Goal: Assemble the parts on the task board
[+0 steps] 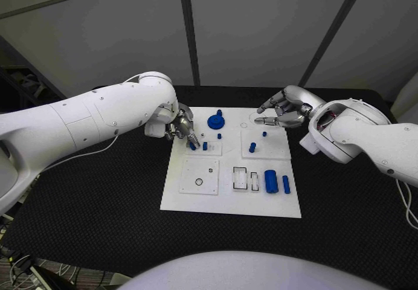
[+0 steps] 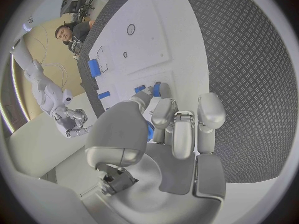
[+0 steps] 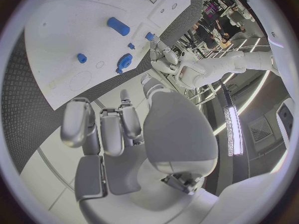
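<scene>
Resting square in the middle of the black table (image 1: 104, 199): the white task board (image 1: 226, 205), bare mat open on every side of it. Near the board's far left edge, left hand (image 1: 180, 128) poised over the plate, fingertips (image 2: 157, 90) pinching a small blue peg (image 1: 192, 145); a second peg (image 1: 205, 145) standing just beside it. Farther along the far edge, a round blue gear-like part (image 1: 216, 122) and a tiny blue stud (image 1: 220, 136). Right hand (image 1: 283, 112) hovering over the far right corner, fingers curled in together, holding nothing visible. Below it, two upright blue pegs (image 1: 252, 147), free of both hands. Toward the near right edge, a thick blue cylinder (image 1: 271, 181) lying beside a slimmer blue pin (image 1: 286, 183), next to two rectangular slots (image 1: 244, 180). Near left quarter of the board mostly bare, with a small round hole (image 1: 199, 182).
</scene>
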